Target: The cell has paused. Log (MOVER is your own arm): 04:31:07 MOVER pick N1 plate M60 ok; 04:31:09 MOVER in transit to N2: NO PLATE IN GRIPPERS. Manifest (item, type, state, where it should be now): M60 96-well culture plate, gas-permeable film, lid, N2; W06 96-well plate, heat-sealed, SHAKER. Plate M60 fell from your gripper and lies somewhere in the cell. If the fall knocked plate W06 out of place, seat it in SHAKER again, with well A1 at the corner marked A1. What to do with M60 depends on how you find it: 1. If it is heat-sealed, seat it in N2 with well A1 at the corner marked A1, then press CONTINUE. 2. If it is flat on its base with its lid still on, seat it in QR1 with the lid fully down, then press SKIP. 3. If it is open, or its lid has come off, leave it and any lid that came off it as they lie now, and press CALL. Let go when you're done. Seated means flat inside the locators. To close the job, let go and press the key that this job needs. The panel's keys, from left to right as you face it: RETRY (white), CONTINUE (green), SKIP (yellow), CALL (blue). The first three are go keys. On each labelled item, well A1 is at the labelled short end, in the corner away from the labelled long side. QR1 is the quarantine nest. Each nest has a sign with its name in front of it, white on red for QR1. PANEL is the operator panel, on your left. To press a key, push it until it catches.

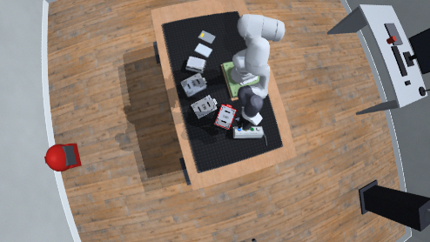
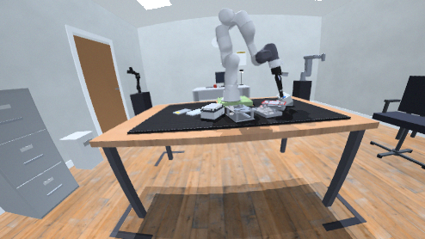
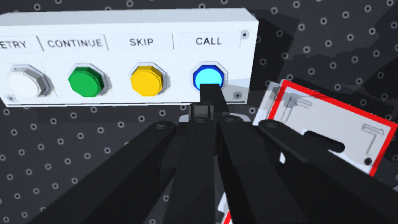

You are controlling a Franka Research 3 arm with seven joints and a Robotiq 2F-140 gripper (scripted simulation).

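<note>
My gripper (image 3: 209,99) (image 2: 281,95) is shut and empty. Its tips touch the lower edge of the blue CALL key (image 3: 208,77), which glows bright. The white panel (image 3: 125,22) (image 1: 249,132) also carries the white RETRY key (image 3: 22,82), the green CONTINUE key (image 3: 86,82) and the yellow SKIP key (image 3: 146,81). The red-framed QR1 nest (image 3: 327,122) (image 1: 225,117) beside the panel is empty. A plate (image 1: 196,63) lies on the mat at the far end, with a flat white piece (image 1: 203,50) lying apart from it. The green mounting board sits under my arm, which hides most of its top.
Two grey nests (image 1: 193,84) (image 1: 204,106) stand in a row between the plate and QR1. A grey flat piece with a yellow label (image 1: 206,36) lies at the far end of the black mat (image 1: 218,152). The table edge runs close behind the panel.
</note>
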